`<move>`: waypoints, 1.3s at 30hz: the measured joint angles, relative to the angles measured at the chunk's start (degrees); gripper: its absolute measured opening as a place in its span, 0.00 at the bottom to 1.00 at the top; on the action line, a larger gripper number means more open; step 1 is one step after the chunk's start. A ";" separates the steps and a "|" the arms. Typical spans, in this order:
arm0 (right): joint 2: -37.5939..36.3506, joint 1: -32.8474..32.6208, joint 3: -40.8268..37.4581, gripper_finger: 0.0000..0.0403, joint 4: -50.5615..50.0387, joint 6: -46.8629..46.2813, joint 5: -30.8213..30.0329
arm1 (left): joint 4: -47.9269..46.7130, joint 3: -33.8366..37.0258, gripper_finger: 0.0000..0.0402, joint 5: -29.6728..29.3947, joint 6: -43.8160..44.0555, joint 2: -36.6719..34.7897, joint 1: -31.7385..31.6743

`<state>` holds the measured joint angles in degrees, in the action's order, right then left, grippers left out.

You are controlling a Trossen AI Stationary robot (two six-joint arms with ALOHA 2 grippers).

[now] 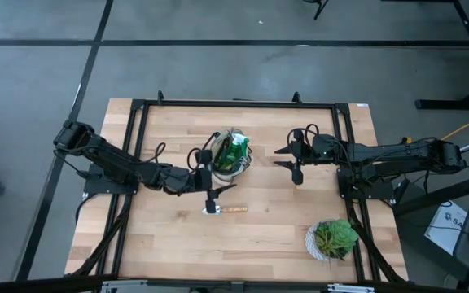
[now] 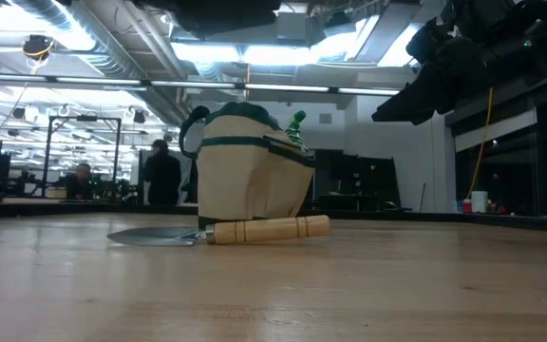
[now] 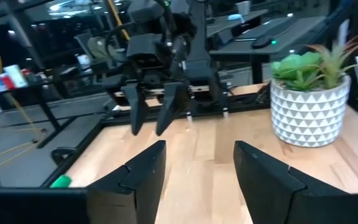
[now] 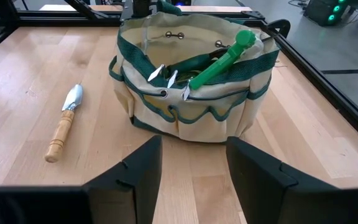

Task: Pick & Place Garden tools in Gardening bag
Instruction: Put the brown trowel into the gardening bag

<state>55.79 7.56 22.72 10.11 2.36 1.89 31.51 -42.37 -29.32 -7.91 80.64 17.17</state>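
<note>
Sitting near the middle of the pale wooden plank surface (image 1: 169, 236): the small cream-white fabric gardening bag with dark green trim and loop handles (image 4: 191, 93), mouth gaping upward. Poking out of the bag: a bright green plastic-handled tool (image 4: 225, 59), leaning toward the rim, with silver metal tips (image 4: 166, 76) of other tools showing beside it inside. Lying flat on the surface just beside the bag, not touching it: the silver-bladed trowel with a rounded wooden handle (image 2: 218, 232), blade pointing away from the bag's side pockets.

Hovering right beside the bag, above the trowel's blade end: the left gripper (image 1: 211, 194), fingers (image 3: 143, 177) spread apart and grasping nothing. Hanging on the bag's other side, some way off: the right gripper (image 1: 295, 160), fingers (image 4: 143, 168) parted, nothing between them, aiming at the bag with clear surface in between.

Standing well apart from the bag, near the surface's corner on the right arm's side: a leafy green plant in a white patterned pot (image 1: 332, 241). Framing the surface: a black metal rail (image 1: 234, 103). Showing far behind the bag in the low view: people (image 2: 163, 174) in the room.
</note>
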 joint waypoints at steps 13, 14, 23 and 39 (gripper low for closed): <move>0.00 -0.01 0.00 0.45 0.00 0.01 0.04 | 0.02 -0.02 0.51 -1.27 4.69 0.83 1.73; 0.00 -0.01 0.00 0.45 0.00 0.00 0.04 | -0.03 -0.04 0.51 -1.36 5.43 1.32 2.03; 0.00 0.00 0.00 0.45 0.00 -0.01 0.04 | -0.13 -6.19 0.51 -2.75 8.25 11.73 3.84; 0.00 -0.01 0.00 0.45 0.02 -0.01 0.28 | -12.50 -9.77 0.51 1.12 28.80 24.30 4.55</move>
<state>55.79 7.55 22.72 10.13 2.35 2.17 19.01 -52.14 -28.20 20.88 104.94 21.71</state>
